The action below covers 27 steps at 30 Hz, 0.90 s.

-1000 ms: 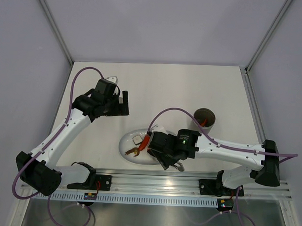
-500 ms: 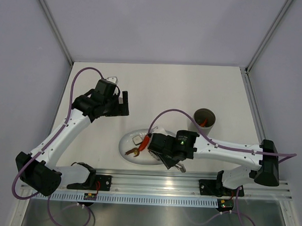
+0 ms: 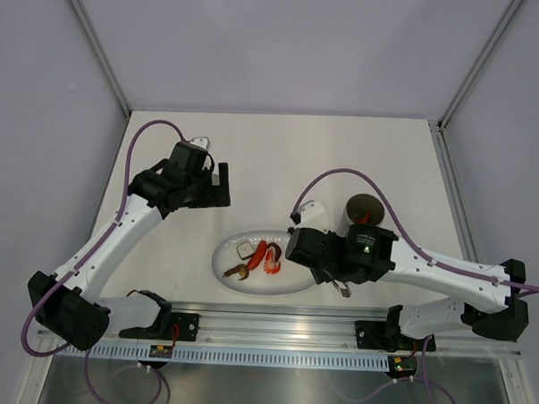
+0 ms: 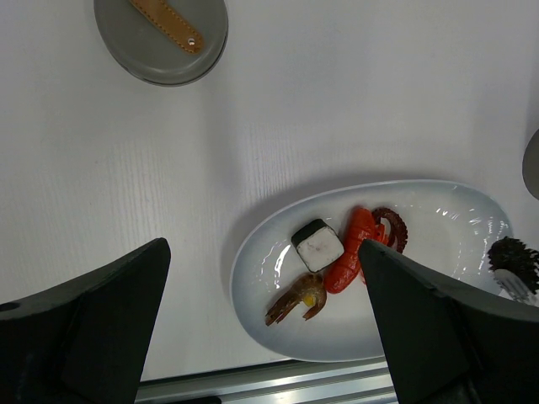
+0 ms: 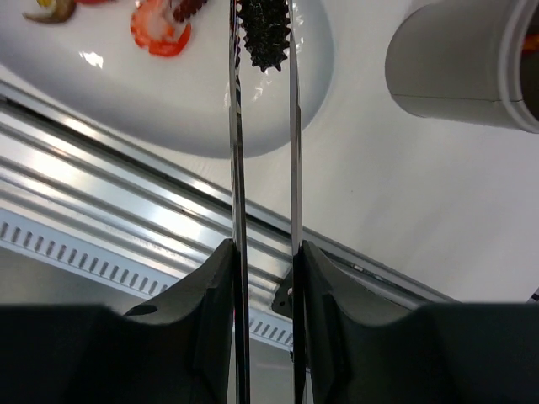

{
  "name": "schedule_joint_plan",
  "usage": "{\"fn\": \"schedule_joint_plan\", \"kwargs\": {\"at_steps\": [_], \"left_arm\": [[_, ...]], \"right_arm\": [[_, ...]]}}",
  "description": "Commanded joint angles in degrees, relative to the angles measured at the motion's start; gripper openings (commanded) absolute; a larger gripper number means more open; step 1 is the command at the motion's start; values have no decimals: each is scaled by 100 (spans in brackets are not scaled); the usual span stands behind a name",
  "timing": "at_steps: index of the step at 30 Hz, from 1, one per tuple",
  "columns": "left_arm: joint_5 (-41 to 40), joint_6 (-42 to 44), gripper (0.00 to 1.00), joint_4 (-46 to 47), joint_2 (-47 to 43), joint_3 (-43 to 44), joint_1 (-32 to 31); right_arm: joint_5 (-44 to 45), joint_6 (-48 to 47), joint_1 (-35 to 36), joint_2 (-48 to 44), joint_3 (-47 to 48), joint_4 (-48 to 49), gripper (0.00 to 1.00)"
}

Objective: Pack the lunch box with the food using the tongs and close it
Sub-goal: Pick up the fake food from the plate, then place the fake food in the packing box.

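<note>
My right gripper [image 5: 264, 252] is shut on the silver tongs [image 5: 235, 151], squeezing both thin arms. The tong tips pinch a dark ridged piece [image 5: 264, 29] above the right end of the white plate [image 5: 210, 109]. The grey lunch box [image 5: 463, 63] stands open just right of it, also seen from above as the lunch box [image 3: 365, 209]. On the plate [image 4: 421, 311] lie a white square [image 4: 318, 244], a red sausage [image 4: 354, 251], a red curled piece [image 4: 389, 229] and a brown clawed piece [image 4: 295, 301]. My left gripper [image 4: 263, 244] hangs open above the table, left of the plate. The lid [image 4: 160, 38] lies flat on the table.
The metal rail [image 3: 273, 323] runs along the table's near edge, close below the plate [image 3: 227, 254]. My right arm [image 3: 428, 267] stretches from the right base across to the plate, and the tongs' joined end [image 3: 342, 290] pokes out beneath it.
My right gripper has squeezed the tongs tighter and shifted right, off the plate's middle toward the lunch box, uncovering the orange shrimp piece. The left arm has not moved.
</note>
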Motion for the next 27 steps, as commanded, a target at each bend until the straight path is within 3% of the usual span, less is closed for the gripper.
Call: {"fn": "schedule_joint_plan", "kwargs": {"at_steps": [1,12,27], "left_arm": [[68,-46,99,214,-43,59,-8],[94,-72,99,223,-78,51,-8],[112,-46,99,241,-8,42,-17]], "right_arm": [[963,555,0,-241,553,-680,32],[1886,1662,-123,-161,1143,-1761,33],[1834,2024,-1028,-1084,414,-1779,31]]}}
